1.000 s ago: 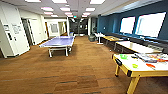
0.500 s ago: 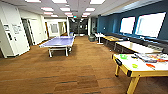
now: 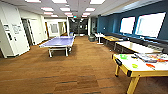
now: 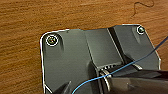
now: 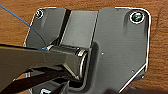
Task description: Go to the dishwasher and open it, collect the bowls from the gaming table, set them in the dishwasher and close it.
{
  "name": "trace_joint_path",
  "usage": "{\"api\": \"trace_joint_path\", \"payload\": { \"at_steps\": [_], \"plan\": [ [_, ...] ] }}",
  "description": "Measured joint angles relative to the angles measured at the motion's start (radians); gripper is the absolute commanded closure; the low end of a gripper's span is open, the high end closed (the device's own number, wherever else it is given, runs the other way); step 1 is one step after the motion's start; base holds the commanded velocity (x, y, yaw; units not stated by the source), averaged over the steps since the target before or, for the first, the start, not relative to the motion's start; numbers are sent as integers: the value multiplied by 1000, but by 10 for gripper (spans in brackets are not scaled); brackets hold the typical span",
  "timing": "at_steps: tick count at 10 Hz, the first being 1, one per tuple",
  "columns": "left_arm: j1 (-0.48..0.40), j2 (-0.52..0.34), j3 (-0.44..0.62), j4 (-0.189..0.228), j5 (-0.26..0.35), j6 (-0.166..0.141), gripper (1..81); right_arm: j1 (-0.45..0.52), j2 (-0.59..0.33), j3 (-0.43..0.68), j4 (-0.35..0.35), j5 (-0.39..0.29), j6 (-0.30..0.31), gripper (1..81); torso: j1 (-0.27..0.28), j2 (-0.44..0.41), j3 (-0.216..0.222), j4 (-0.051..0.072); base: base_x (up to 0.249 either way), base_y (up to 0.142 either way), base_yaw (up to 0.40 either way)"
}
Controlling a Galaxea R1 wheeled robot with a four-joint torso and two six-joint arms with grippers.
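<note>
Driving too near the yellow-legged, white-topped gaming table [image 3: 140,68] could clip its corner and jolt the small green bowls [image 3: 123,56] (whether either arm's fingers are open or closed, I cannot tell).

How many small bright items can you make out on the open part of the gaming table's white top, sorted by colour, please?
Green items: 2
Orange-red item: 1
Total: 3
The mixed-colour clutter further back on the top is too blurred to count.

Yellow-sided gaming table [image 3: 132,72] (white top), green bowls [image 3: 123,57], purple ping-pong table [image 3: 58,42], brown floor [image 3: 75,72].
</note>
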Motion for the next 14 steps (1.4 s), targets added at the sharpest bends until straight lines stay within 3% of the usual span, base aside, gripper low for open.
{"api": "trace_joint_path", "payload": {
  "at_steps": [14],
  "plan": [
    [-4, -3, -4, 0, 22, 0, 10, -2, 8, 0, 0, -2, 1, 10, 0, 0, 0, 0, 0, 0, -365]
  ]
}}
